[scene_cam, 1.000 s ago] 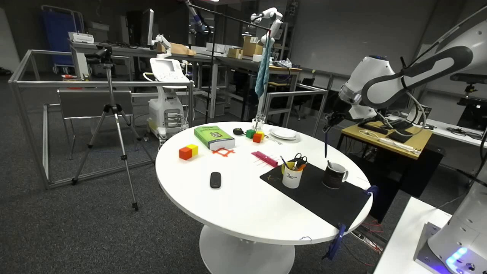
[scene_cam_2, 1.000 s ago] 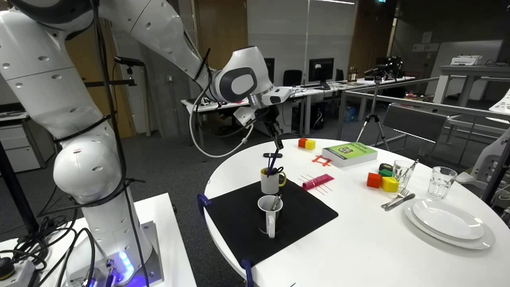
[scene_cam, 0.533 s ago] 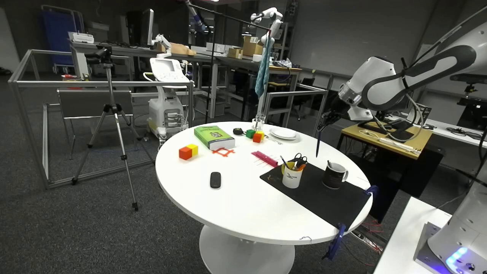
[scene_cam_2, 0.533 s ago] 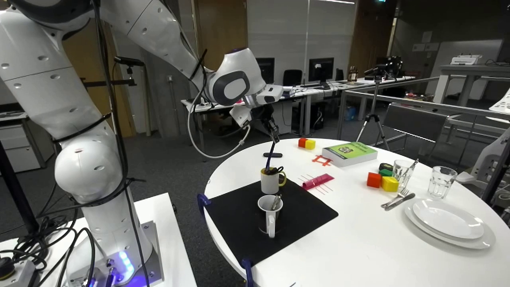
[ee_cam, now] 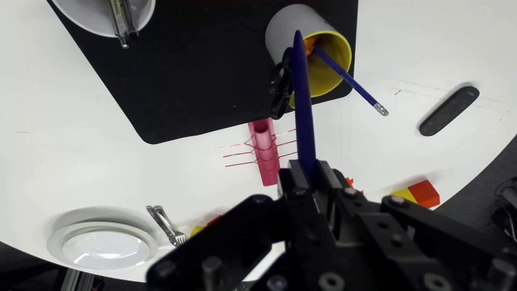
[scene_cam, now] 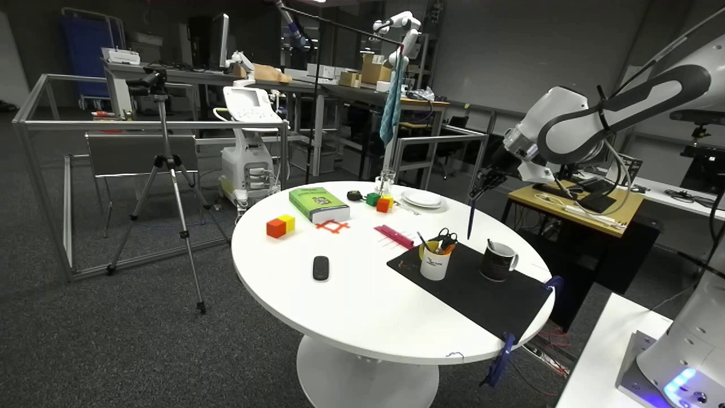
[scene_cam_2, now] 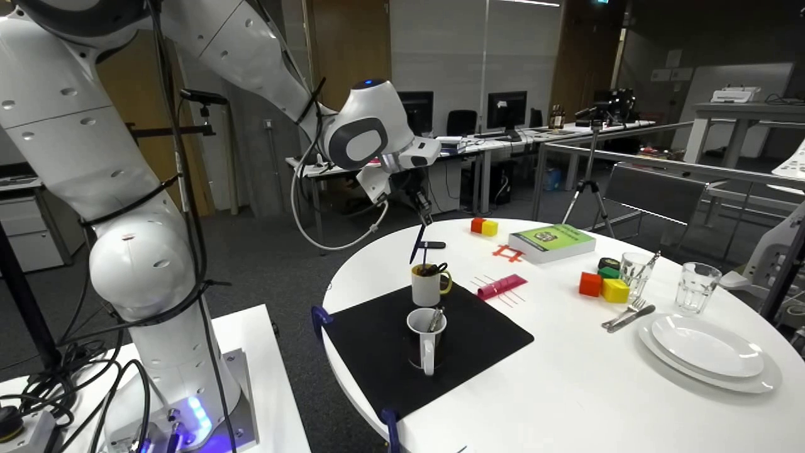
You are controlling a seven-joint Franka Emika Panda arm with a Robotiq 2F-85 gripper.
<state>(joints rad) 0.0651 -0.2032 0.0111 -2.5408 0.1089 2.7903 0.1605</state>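
Note:
My gripper (ee_cam: 310, 171) is shut on a dark blue pen (ee_cam: 303, 105), whose pointed end sticks out ahead of the fingertips. In both exterior views the pen (scene_cam: 471, 220) hangs in the air, slanting downward and apart from the table. Closest to it is a white cup (scene_cam_2: 426, 289) with a yellow inside, which holds a blue pencil (ee_cam: 349, 80), black-handled scissors (ee_cam: 278, 113) and something orange. The pen hides part of this cup in the wrist view. A dark mug (scene_cam: 496, 265) with a white handle and pens inside stands beside it.
Both cups stand on a black mat (scene_cam_2: 371, 333) clamped to a round white table (scene_cam: 351, 306). Around it lie a pink holder (scene_cam_2: 501, 286), a black case (scene_cam: 320, 268), a green book (scene_cam_2: 552, 239), coloured blocks (scene_cam: 276, 228), white plates (scene_cam_2: 704, 346), cutlery and glasses (scene_cam_2: 698, 286).
My gripper and the pen have shifted leftward in both exterior views, and the pen's slant has changed. The pen stays gripped throughout. Cups and table things have not moved.

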